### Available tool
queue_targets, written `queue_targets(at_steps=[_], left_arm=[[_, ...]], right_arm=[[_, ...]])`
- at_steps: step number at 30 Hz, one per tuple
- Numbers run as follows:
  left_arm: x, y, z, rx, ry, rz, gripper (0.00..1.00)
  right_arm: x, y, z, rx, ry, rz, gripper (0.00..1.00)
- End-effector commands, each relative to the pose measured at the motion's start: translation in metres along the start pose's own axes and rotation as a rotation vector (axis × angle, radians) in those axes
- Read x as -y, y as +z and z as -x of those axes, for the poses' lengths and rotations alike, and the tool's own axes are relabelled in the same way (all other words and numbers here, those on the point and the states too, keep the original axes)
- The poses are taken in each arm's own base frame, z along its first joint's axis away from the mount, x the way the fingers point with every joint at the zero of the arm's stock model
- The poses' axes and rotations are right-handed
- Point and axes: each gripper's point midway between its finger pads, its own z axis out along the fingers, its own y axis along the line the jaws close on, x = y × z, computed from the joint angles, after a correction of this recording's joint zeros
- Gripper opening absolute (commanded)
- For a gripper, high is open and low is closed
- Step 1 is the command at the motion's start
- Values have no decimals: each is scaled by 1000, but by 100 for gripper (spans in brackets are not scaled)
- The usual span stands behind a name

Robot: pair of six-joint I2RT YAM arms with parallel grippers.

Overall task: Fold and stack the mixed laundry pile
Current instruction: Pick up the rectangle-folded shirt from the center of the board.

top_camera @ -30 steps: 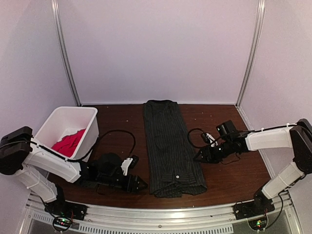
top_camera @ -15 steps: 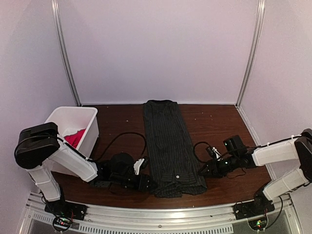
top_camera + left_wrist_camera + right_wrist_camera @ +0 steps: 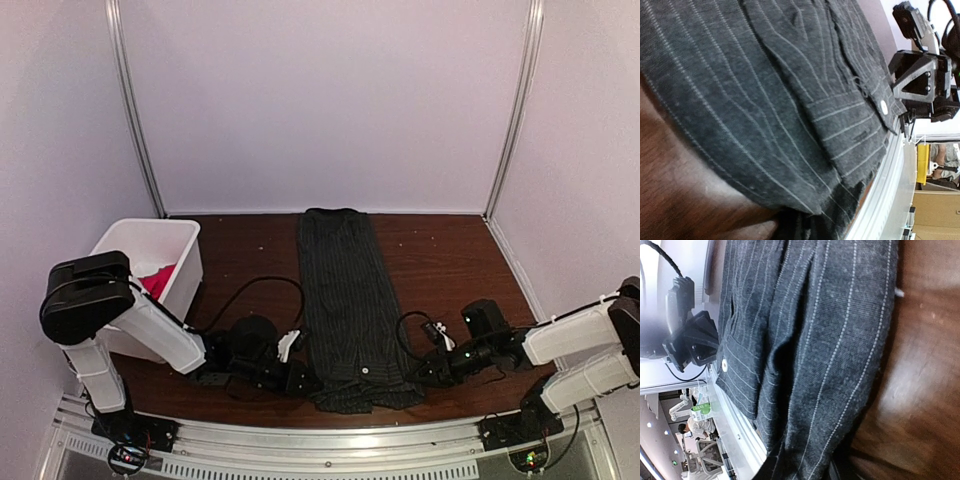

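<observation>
On the dark wooden table [image 3: 440,250], left gripper [image 3: 306,380] and right gripper [image 3: 420,372] flank the charcoal pinstriped button-up shirt [image 3: 345,300] at its near hem, closure unreadable; next probably means pinching both corners to fold.

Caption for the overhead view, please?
Left claw and right claw at near end of striped shirt; red T-shirt in bin.

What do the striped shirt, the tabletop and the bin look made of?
Pinstriped shirt: woven cloth, matte charcoal, visible weave and soft folds. Table: likely wood or wood-look laminate, brown grain with slight sheen. Bin: apparently white plastic, smooth, rigid walls.
</observation>
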Motion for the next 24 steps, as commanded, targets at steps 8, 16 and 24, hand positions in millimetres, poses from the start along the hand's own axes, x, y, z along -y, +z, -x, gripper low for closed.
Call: queue_targets(at_steps=[8, 16, 24], left_arm=[[10, -33, -35, -26, 91, -15, 0], [37, -41, -18, 15, 185, -4, 0], [55, -47, 21, 102, 195, -30, 0]], right_arm=[[-17, -3, -31, -9, 31, 22, 0], [-57, -21, -1, 104, -92, 56, 0], [-77, -22, 31, 143, -198, 12, 0]])
